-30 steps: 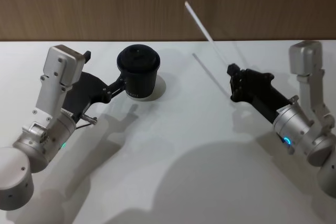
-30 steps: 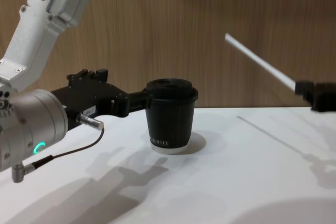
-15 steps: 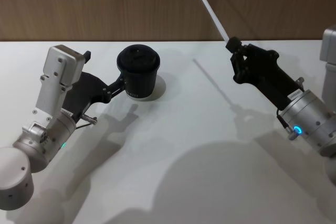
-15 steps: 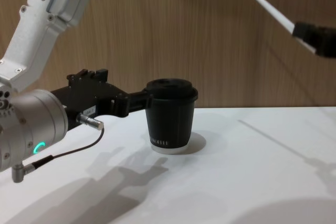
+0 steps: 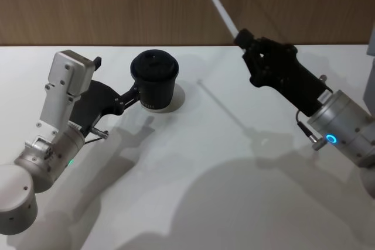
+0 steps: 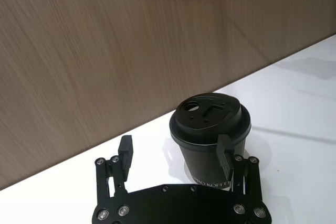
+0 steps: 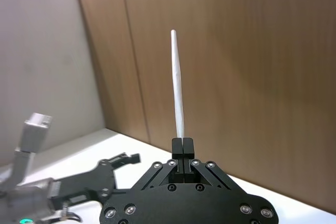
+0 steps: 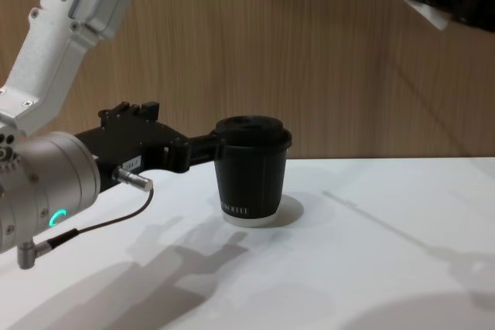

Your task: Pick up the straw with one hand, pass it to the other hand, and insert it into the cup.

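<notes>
the straw [image 5: 217,3] hangs in the air at 1 o'clock, its long axis slanting up toward 11 o'clock, its lower end pinched tight in the right hand [image 5: 240,38]. the left hand [image 6: 175,153] is spread wide, one finger against the upright cup [image 5: 154,80] at 11 o'clock on the tabletop [image 5: 193,162].
</notes>
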